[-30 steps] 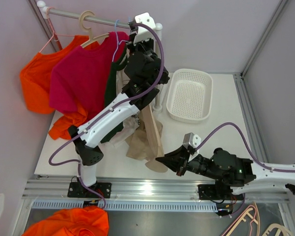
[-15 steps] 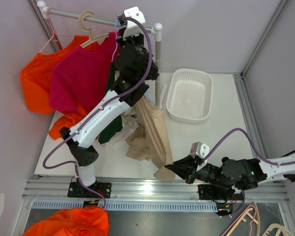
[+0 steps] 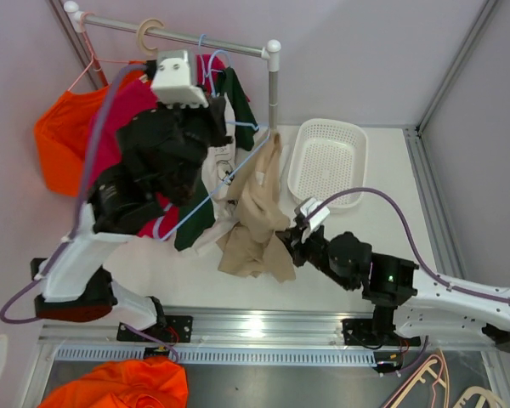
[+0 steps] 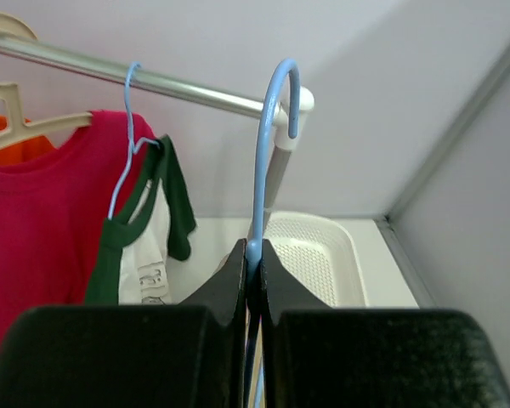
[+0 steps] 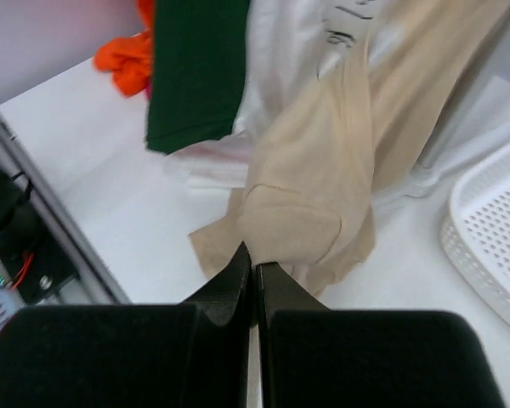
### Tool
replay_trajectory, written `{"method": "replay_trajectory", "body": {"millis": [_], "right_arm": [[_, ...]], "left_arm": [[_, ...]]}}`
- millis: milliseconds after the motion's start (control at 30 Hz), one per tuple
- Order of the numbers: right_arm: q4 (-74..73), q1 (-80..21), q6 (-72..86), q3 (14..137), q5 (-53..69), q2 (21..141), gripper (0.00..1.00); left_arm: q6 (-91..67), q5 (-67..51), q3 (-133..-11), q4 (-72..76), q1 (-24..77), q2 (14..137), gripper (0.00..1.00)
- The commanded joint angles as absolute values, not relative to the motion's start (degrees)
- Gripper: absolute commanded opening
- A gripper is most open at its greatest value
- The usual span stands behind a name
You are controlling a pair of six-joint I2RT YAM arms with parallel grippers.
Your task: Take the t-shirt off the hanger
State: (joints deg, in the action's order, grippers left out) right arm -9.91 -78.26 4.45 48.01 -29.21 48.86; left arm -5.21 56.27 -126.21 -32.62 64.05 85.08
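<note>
The left gripper point(image 4: 253, 265), clamped on the pale blue wire hanger point(image 4: 262, 170), has swung it off the metal rail point(image 4: 187, 87). The right gripper point(image 5: 253, 272) pinches the beige cotton t-shirt point(image 5: 323, 195), which apparently is still caught on the hanger.

No wording can be read anywhere. The white t-shirt with green sleeves point(image 4: 144, 274) has dark print on its front. The print also shows in the right wrist view, but it is too small and creased to make out.

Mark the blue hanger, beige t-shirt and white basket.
blue hanger point(image 4: 260, 170), left wrist view, shaft below the hook.
beige t-shirt point(image 5: 310, 217), right wrist view, middle of the cloth.
white basket point(image 3: 327, 166), top view, bare mesh floor.
</note>
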Motion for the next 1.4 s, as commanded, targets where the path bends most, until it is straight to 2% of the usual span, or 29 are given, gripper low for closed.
{"method": "replay_trajectory", "body": {"millis": [0, 133, 300, 400, 500, 700, 900, 1100, 1233, 1367], "right_arm": [[-5.5, -71.0, 6.2, 53.6, -24.9, 51.2, 0.0], [-8.1, -64.4, 8.8, 56.4, -26.4, 53.0, 0.0], [-8.3, -56.5, 9.0, 60.5, -25.1, 51.4, 0.0], [-10.4, -52.8, 7.4, 69.1, -21.6, 53.7, 0.0], [-16.2, -50.5, 3.2, 83.2, -22.0, 62.1, 0.0], [-15.7, -40.8, 0.3, 103.5, -17.9, 74.3, 0.0], [-6.3, -28.9, 0.6, 110.7, -9.8, 82.9, 0.0], [11.2, -24.3, 1.3, 116.0, -8.5, 91.6, 0.0], [14.7, -22.3, 1.9, 127.9, -9.7, 100.0, 0.0], [15.0, -19.3, 4.8, 145.1, -10.5, 110.4, 0.0]], "left_arm": [[-16.2, 45.6, -123.9, -45.8, 64.8, 80.1, 0.01], [-18.5, 43.2, -121.8, -51.1, 64.8, 74.3, 0.01], [-16.7, 44.9, -115.8, -47.9, 64.8, 65.4, 0.01], [-15.6, 48.9, -115.2, -47.6, 64.7, 65.1, 0.01], [-14.9, 50.9, -115.2, -47.1, 64.4, 65.7, 0.01], [-15.1, 48.5, -111.8, -44.7, 61.2, 65.0, 0.01], [-17.3, 41.0, -105.4, -43.0, 54.0, 63.2, 0.01], [-18.8, 37.0, -100.9, -41.1, 49.2, 64.0, 0.01], [-18.8, 34.6, -97.7, -37.5, 46.6, 64.2, 0.01], [-18.8, 31.6, -96.2, -35.2, 43.3, 65.5, 0.01]]}}
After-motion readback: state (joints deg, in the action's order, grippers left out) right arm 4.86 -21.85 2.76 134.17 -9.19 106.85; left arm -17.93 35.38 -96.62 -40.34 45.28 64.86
